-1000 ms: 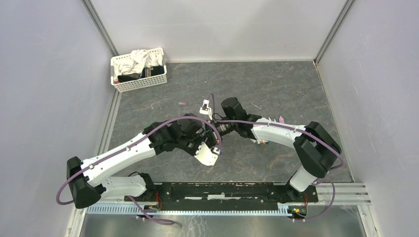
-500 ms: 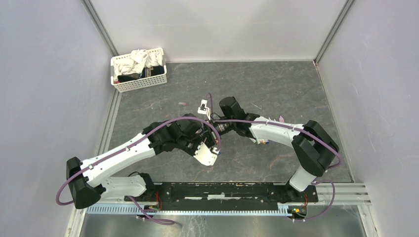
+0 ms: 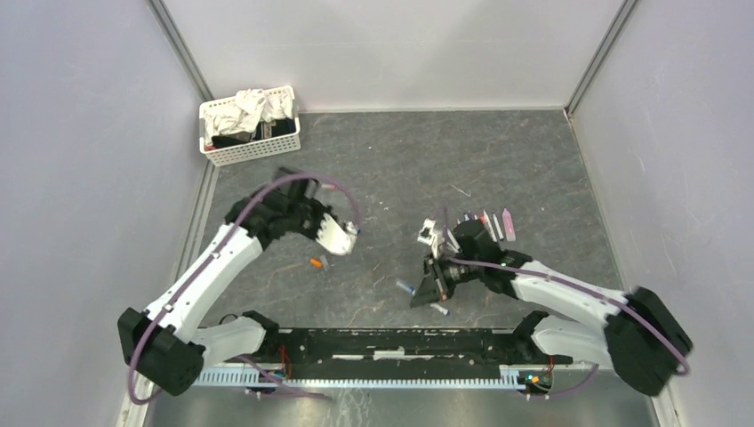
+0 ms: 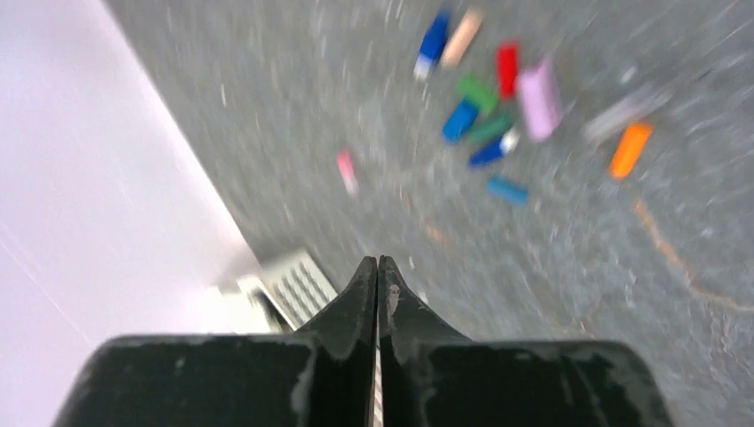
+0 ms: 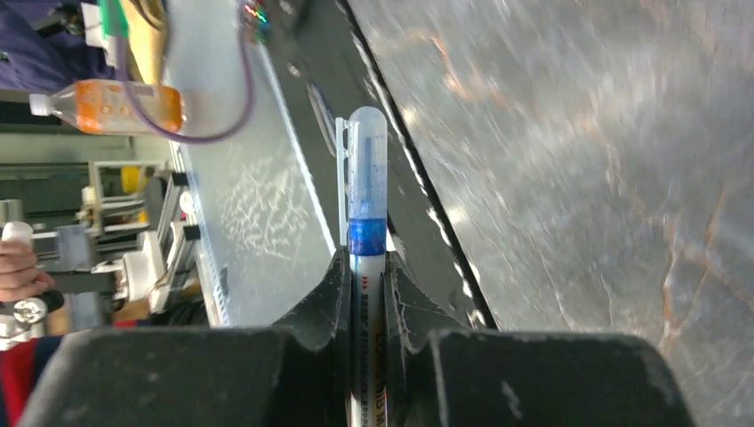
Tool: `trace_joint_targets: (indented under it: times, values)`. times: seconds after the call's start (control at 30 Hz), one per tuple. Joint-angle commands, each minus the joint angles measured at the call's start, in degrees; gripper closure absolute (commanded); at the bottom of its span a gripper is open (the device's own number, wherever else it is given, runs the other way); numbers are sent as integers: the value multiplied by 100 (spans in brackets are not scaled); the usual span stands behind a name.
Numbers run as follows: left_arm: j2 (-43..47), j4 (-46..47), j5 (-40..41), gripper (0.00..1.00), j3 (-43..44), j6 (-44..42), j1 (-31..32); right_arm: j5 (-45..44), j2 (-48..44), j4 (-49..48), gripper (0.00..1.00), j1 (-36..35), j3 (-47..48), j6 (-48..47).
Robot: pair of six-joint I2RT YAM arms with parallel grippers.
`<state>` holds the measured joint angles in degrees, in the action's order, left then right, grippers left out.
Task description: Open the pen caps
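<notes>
The right gripper [image 5: 364, 267] is pinching a white pen [image 5: 365, 302] by its barrel, one finger on each side, and the pen points straight out past the fingertips. Its clear cap [image 5: 365, 165], with a clip and a blue ring at its base, sits on the pen just beyond the gripper. The left gripper [image 4: 377, 265] has its fingers pressed together with nothing between them, above the grey surface [image 4: 569, 294]. Ahead of it and to its right, the loose pen caps [image 4: 477, 91] lie in a cluster on the surface. Among them are a red cap [image 4: 507, 67], an orange cap [image 4: 629, 149] and a pale purple cap [image 4: 539, 100]; this view is blurred, so finer detail cannot be told. In the top view a small orange piece [image 3: 315, 263] lies near the left gripper, and two blue pieces [image 3: 405, 286] lie close beside the right gripper.
</notes>
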<state>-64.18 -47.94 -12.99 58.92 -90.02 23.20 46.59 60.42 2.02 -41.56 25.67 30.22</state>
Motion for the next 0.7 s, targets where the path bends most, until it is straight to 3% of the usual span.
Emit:
trace_joint_targets:
  times: [0.0,0.17,0.2,0.27,0.37,0.43,0.67]
  values:
    - [-303,-559,840,98,608,557,1524,240,584,395,100,-31,-55,-24]
    - [-234,-893,609,97,757,639,2005,410,828,153,100,-49,323,-132]
    - [-243,-917,449,90,803,900,2255,462,861,-4,100,-51,432,-26]
    - [-212,-769,299,59,778,1511,2635,763,976,-612,100,-62,563,328]
    - [-92,-572,132,45,555,1843,3031,1063,1139,-1225,100,-81,834,676]
    - [7,-432,49,41,365,1862,3182,1192,1233,-1801,100,-99,987,1076]
    - [-98,-20,72,41,311,2191,3552,1259,1863,-1516,100,-151,1990,956]
